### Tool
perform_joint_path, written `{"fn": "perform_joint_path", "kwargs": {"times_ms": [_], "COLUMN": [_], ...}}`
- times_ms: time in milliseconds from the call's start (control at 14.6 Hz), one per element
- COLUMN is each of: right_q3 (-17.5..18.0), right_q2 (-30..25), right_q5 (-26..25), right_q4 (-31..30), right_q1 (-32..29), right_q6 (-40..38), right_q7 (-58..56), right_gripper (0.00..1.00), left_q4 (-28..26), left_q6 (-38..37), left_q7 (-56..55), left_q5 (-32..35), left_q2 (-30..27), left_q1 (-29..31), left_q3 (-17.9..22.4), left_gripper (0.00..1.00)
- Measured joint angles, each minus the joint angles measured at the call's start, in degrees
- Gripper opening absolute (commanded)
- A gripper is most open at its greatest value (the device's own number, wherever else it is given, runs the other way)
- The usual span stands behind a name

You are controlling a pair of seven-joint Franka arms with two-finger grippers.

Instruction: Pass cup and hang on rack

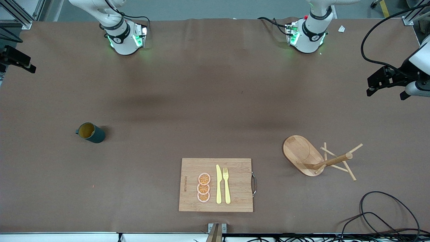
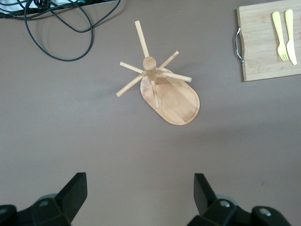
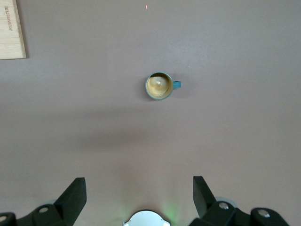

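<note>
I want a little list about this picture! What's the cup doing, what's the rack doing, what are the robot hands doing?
cup: the cup stands upright on the table, toward the right arm's end, untouched
rack: the rack stands toward the left arm's end, pegs bare
board: cutting board with knife, fork, three orange slices
left gripper: left gripper open, high over the rack
right gripper: right gripper open, high over the cup

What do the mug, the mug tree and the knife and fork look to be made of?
Dark teal ribbed mug: probably glazed ceramic, tan inside. Light wooden mug tree: pale wood or bamboo, grain visible on its oval base. Yellow knife and yellow fork: evenly coloured, matte, likely plastic.
</note>
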Motion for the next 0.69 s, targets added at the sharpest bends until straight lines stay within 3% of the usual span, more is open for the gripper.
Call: {"fn": "perform_joint_path", "kwargs": {"times_ms": [686], "right_q3": [0.0], "right_q2": [0.0], "right_q5": [-0.5], "right_q4": [0.0], "right_q1": [0.0], "right_q6": [0.0], "right_q7": [-0.6], "right_gripper": [1.00], "left_q4": [0.3], "left_q6": [0.0], "left_q7": [-1.3], "left_q5": [0.0], "left_q2": [0.3], "left_q1": [0.0], "left_q3": [0.0], "left_gripper": [1.00]}}
